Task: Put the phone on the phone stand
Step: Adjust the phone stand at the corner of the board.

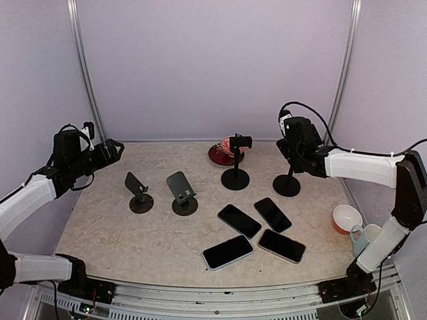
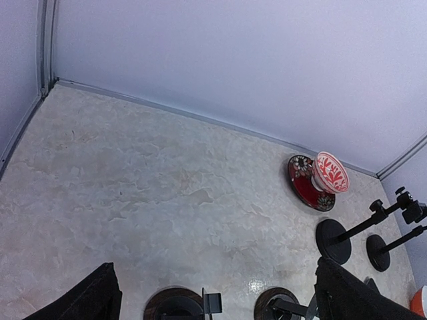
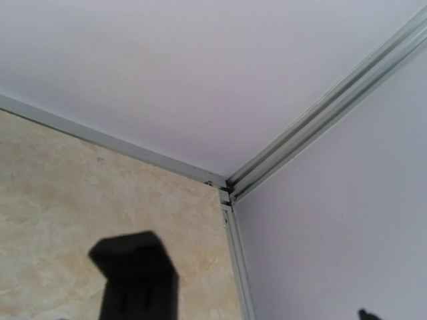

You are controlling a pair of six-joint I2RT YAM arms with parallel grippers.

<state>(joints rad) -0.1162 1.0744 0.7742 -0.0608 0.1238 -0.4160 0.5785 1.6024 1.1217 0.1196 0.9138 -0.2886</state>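
Observation:
Several dark phones lie flat at the front middle of the table: one [image 1: 239, 221], one [image 1: 272, 214], one [image 1: 227, 251] and one [image 1: 281, 245]. Two low angled stands [image 1: 140, 194] [image 1: 181, 193] stand left of centre. Two pole stands [image 1: 235, 165] [image 1: 287, 180] stand further back. My left gripper [image 1: 113, 150] is open and empty, raised at the far left; in the left wrist view its fingers [image 2: 90, 300] frame both low stands [image 2: 179, 307]. My right gripper [image 1: 291, 137] hovers at the top of the right pole stand. A blurred black block [image 3: 137, 273], probably that stand's head, shows in the right wrist view.
A red patterned bowl on a dark red plate [image 1: 217, 155] sits at the back centre, also in the left wrist view [image 2: 308, 185]. An orange and white bowl [image 1: 347, 218] and a pale mug [image 1: 365, 237] stand at the right edge. Enclosure walls close in all round.

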